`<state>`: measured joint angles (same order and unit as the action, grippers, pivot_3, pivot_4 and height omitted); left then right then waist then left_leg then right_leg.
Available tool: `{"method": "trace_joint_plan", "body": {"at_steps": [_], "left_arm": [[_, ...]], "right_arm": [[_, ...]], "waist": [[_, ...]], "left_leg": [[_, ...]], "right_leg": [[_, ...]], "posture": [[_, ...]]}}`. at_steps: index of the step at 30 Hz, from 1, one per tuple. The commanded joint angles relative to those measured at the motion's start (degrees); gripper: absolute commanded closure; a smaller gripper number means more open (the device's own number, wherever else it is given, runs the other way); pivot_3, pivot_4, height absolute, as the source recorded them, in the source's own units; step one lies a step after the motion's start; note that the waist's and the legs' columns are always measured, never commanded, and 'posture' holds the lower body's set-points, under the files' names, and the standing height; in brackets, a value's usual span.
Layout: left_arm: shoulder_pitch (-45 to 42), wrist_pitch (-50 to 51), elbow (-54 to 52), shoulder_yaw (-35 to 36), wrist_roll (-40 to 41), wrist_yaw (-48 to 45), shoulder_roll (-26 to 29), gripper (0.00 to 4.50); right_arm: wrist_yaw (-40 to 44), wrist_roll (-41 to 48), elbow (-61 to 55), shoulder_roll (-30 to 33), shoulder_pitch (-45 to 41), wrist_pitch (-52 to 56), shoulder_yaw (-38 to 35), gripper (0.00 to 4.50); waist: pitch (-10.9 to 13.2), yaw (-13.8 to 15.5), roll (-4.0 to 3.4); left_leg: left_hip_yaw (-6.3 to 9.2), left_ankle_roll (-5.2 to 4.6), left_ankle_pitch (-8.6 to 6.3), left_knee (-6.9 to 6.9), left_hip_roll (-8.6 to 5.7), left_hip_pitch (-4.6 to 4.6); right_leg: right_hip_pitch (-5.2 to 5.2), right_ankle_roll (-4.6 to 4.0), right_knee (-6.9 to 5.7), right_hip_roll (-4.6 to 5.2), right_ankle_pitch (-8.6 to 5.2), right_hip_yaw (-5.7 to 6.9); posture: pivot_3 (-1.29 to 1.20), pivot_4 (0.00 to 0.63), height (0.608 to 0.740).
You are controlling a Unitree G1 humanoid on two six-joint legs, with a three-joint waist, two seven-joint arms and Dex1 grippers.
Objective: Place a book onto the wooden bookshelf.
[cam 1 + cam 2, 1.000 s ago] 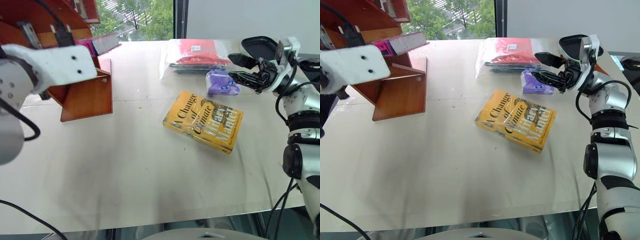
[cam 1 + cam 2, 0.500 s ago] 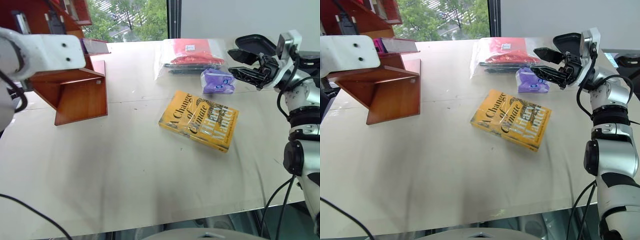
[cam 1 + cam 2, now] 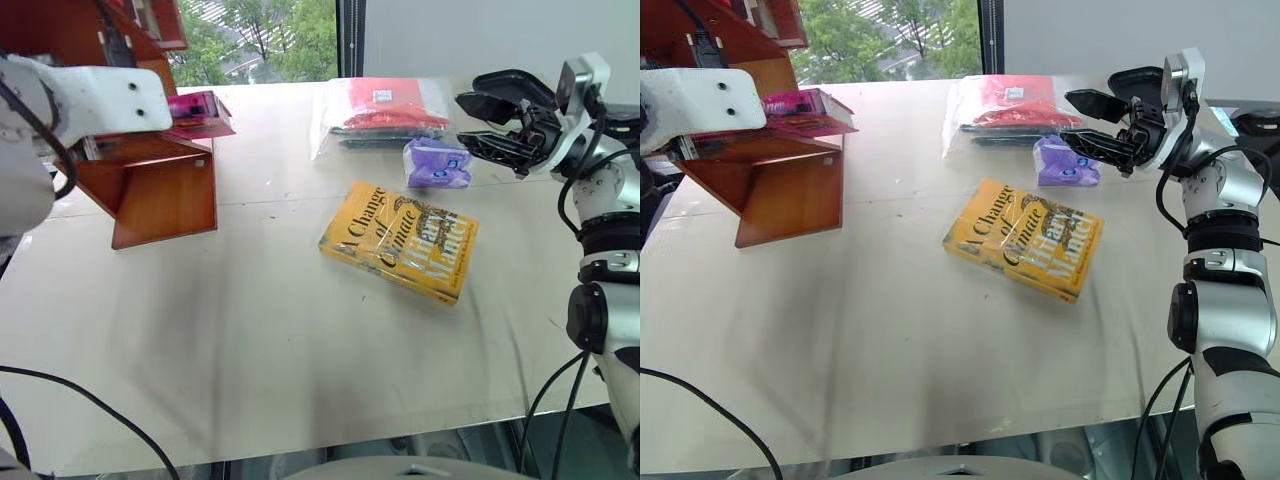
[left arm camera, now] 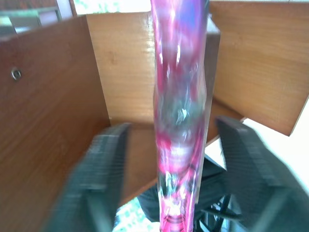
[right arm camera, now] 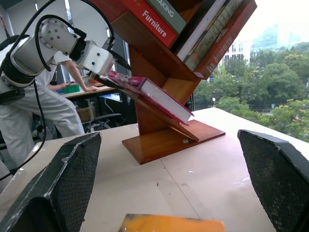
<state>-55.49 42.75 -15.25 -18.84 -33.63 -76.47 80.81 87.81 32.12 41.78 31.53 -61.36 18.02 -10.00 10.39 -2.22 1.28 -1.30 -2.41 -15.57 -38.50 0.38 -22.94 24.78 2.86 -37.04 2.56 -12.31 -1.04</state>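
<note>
Lying on shelf board, book (image 5: 154,94), more books above (image 5: 203,29)

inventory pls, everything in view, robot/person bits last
book: 1, magenta-pink, lying on a slanted board of the bookshelf
wooden bookshelf: 1, reddish-brown, far left of the table
shelved books: several, one red spine reading Furniture, on the bookshelf's upper boards
yellow book: 1, yellow with black lettering, flat at mid table
plastic bag: 1, clear with red and dark contents, far side of the table
purple packet: 1, purple, beside the bag
table: 1, pale
person: 1, white top, behind the bookshelf
left gripper: open, fingers either side of the book
right gripper: open, above the purple packet
</note>
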Motion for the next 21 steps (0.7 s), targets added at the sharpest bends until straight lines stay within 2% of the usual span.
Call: {"method": "trace_joint_plan", "body": {"at_steps": [1,7,13,18,19,21], "left_arm": [[-1.0,0.5,-0.6,3.1,-2.0,-1.2,0.3,0.05],[-0.9,0.5,-0.9,4.9,-2.8,-2.1,0.8,0.05],[1.9,1.8,-4.7,11.5,0.8,-3.5,2.3,0.05],[5.6,7.7,-12.2,19.4,6.7,-1.6,-2.6,0.05],[5.5,8.7,-13.6,22.0,8.0,0.6,-5.5,0.05],[1.4,17.0,-18.8,27.2,12.2,5.0,-16.7,0.05]], "right_arm": [[1.2,1.4,-2.6,0.5,-0.4,0.3,-1.6,0.00],[1.5,1.1,-1.8,0.6,-0.8,-0.1,-1.7,0.00],[1.6,0.9,-1.6,0.8,-1.0,-0.3,-1.5,0.00],[2.3,0.1,0.1,1.0,-1.3,-1.3,-1.1,0.00],[2.4,-0.1,0.3,1.1,-1.2,-1.6,-1.0,0.00],[2.6,-0.5,0.5,1.5,-0.8,-2.2,-0.9,0.00]], "waist": [[0.0,0.0,0.00],[0.0,0.1,0.00],[0.0,-0.1,0.00],[0.0,0.2,0.00],[0.0,0.2,0.00],[0.0,0.5,-0.05]], "left_leg": [[0.00,0.00,0.00,-0.01,0.00,-0.01],[0.02,0.00,0.00,-0.03,-0.01,-0.01],[0.02,0.04,0.02,-0.03,0.00,-0.02],[0.05,0.00,0.00,-0.06,0.00,-0.02],[0.07,0.00,0.00,-0.10,0.00,-0.03],[0.10,0.02,0.01,-0.19,0.00,-0.05]], "right_leg": [[0.00,0.00,0.00,0.01,0.00,0.00],[0.00,0.00,-0.02,0.02,0.00,0.02],[0.00,0.00,0.00,0.02,0.00,0.03],[-0.02,0.00,-0.02,0.06,0.00,0.07],[-0.02,0.00,-0.04,0.06,0.00,0.09],[-0.03,0.00,-0.08,0.07,0.00,0.11]], "posture": [[0.00,0.150,0.740],[0.00,0.150,0.740],[0.00,0.150,0.740],[0.00,0.150,0.740],[0.00,0.150,0.740],[0.00,0.150,0.740]]}}
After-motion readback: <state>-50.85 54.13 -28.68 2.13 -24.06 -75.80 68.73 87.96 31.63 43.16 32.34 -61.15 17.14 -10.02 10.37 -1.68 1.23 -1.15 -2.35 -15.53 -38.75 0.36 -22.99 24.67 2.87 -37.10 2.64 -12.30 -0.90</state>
